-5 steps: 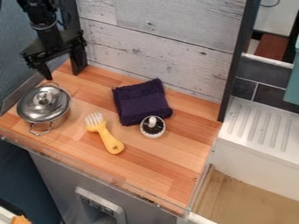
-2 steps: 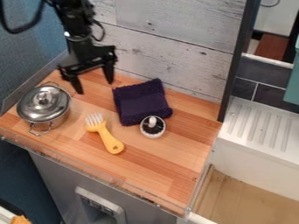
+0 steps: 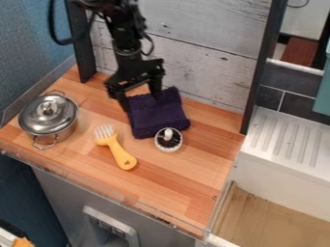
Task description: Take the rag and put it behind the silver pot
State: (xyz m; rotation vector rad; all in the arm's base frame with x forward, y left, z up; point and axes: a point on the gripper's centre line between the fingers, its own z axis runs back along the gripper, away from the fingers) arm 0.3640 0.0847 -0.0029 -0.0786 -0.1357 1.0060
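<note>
- Two fingers stood wide apart on the pincer (image 3: 142,103), with nothing held between them, above the upper left of the rag (image 3: 158,116).
- The rag lay near the centre of the frame on the table (image 3: 171,188), a thick, soft heap; the step in hand seemed to be taking hold of it.
- A good grip called for lowering both tips until the cloth sat well between them, then closing on a raised fold; a shallow pinch risked letting it slip or drag.
- The round thing (image 3: 169,140) sat right at the rag's lower edge, so a straight lift looked wiser than any sideways pull.
- The wall (image 3: 213,67) rose just past the rag's upper side, which left the pincer little room to swing that way.
- A stretch of bare wood ran leftward from the rag to the pot (image 3: 48,116), with the yellow utensil (image 3: 116,147) below that path; a hanging corner could catch its head if carried low.
- Behind the pot, towards the upper left of the frame, the room was tight between its handle and the black post (image 3: 84,65); the rag probably needed to go over high, then down gently, sparing the lid.
</note>
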